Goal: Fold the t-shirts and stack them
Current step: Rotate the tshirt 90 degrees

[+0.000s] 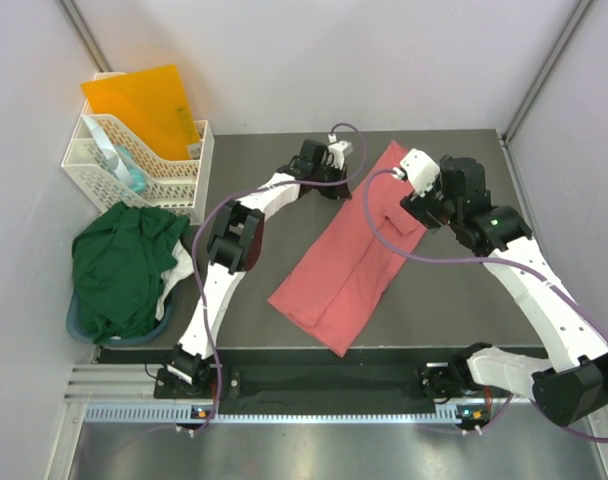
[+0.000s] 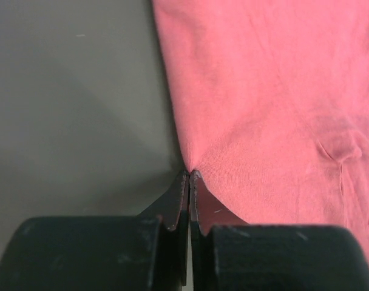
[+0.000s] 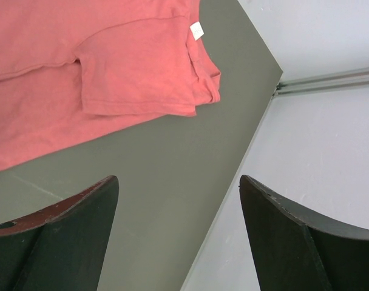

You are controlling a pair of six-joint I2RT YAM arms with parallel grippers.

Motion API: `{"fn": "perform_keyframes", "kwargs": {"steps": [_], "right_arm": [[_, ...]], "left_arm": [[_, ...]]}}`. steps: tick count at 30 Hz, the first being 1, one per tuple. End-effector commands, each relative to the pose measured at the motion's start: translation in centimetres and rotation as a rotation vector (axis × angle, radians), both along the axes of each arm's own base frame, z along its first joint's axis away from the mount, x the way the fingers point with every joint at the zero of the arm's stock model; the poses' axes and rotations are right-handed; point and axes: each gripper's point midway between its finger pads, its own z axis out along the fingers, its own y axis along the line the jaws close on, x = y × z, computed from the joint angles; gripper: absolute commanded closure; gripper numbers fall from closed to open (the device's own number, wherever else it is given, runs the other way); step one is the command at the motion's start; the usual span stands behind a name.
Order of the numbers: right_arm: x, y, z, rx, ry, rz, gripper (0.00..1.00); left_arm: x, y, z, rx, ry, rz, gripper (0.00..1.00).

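**A robot test cell, not a home**

Plain pale wall panels point(image 1: 314, 60) close in a dark grey tabletop point(image 1: 284, 160), with bare metal corner posts point(image 1: 544, 70) at the joins. The left arm point(image 1: 224, 260) and right arm point(image 1: 524, 270) are bolted along the tabletop's near edge, above a slotted aluminium rail point(image 1: 284, 412), with purple cables point(image 1: 384, 215) looping over them. The domestic things include a salmon-pink t-shirt point(image 1: 349, 255) on the tabletop, a dark green t-shirt point(image 1: 119, 265) heaped beyond its left edge, and a white plastic basket point(image 1: 134, 170) by the far left corner.
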Motion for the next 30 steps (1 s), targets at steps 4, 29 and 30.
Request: {"fn": "perform_keyframes", "kwargs": {"steps": [4,29,30], "right_arm": [[0.8,0.4,2.4,0.064,-0.066,-0.003,0.2],[0.3,1.3,1.8,0.085,-0.031,0.033,0.21],[0.3,1.3,1.8,0.087,-0.031,0.033,0.21]], "left_arm": [[2.6,8.0,-3.8,0.121,0.11,0.308,1.0],[-2.8,19.3,-3.2,0.102,0.418,0.818,1.0],[-3.5,19.5,-3.5,0.101,0.438,0.826,1.0]]}}
